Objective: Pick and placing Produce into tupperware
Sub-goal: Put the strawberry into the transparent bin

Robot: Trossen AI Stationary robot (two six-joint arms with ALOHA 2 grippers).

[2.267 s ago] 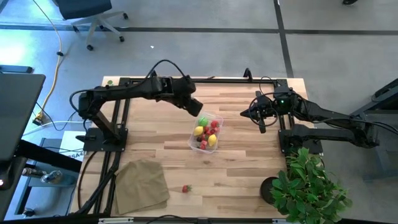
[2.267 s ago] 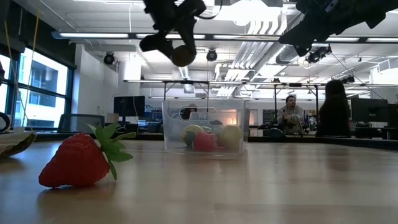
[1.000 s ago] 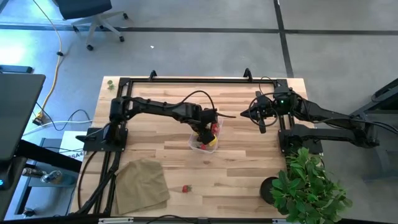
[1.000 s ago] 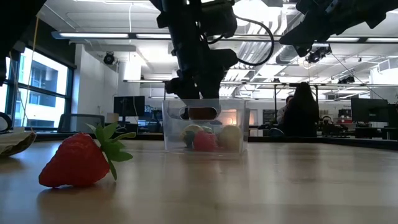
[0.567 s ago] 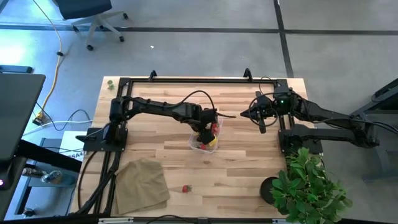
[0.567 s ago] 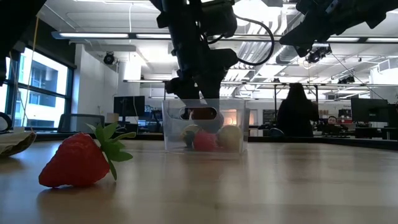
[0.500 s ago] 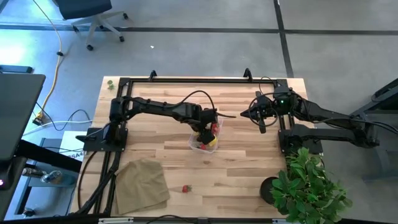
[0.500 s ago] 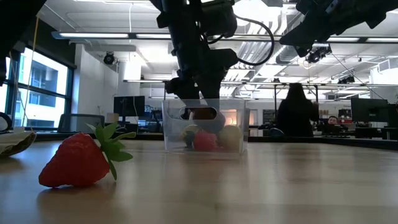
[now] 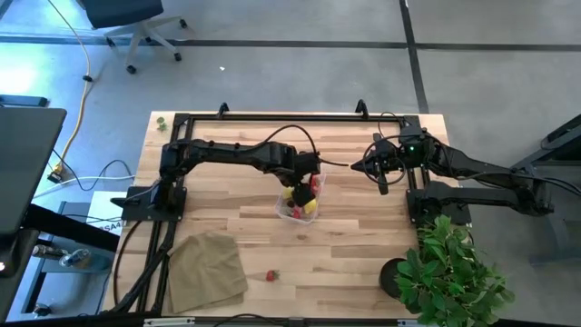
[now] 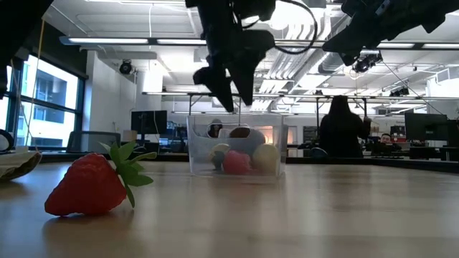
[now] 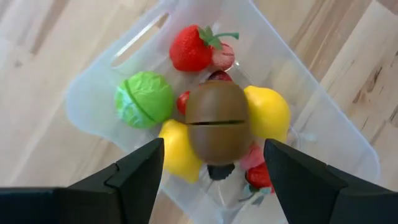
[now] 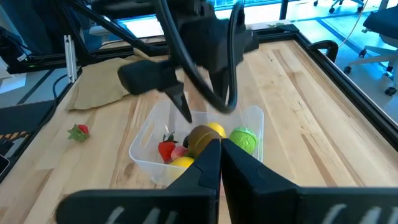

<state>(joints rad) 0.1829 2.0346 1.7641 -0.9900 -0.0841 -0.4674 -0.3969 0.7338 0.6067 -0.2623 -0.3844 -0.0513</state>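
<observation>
Sitting near the middle of the high view, the tupperware [image 9: 300, 196] is seen on the wooden table [image 9: 363, 263], already filled with most of the produce. In the left wrist view a brown kiwi [image 11: 217, 121] is seen lying on top of the pile, with two yellow lemons [image 11: 268, 112] beside it, a green ball [image 11: 144, 99] to the left, and a red strawberry [image 11: 189, 48] toward the top. The left gripper [image 10: 228, 93] is held just above the tub with its fingers spread wide apart and nothing between them. The right gripper [image 9: 381, 173] is parked at the right side of the high view, with its fingers pressed together. One loose strawberry [image 9: 270, 275] is left on the table, low in the high view, just right of a tan cloth [image 9: 207, 270]. It looks small, light and hard like plastic, with a bumpy red body and thin green leaves. It would likely be best pinched across its fat red middle, not by the leaves, since those may bend or slip. The tub is clear, thin and smooth, so it could be nudged easily.
</observation>
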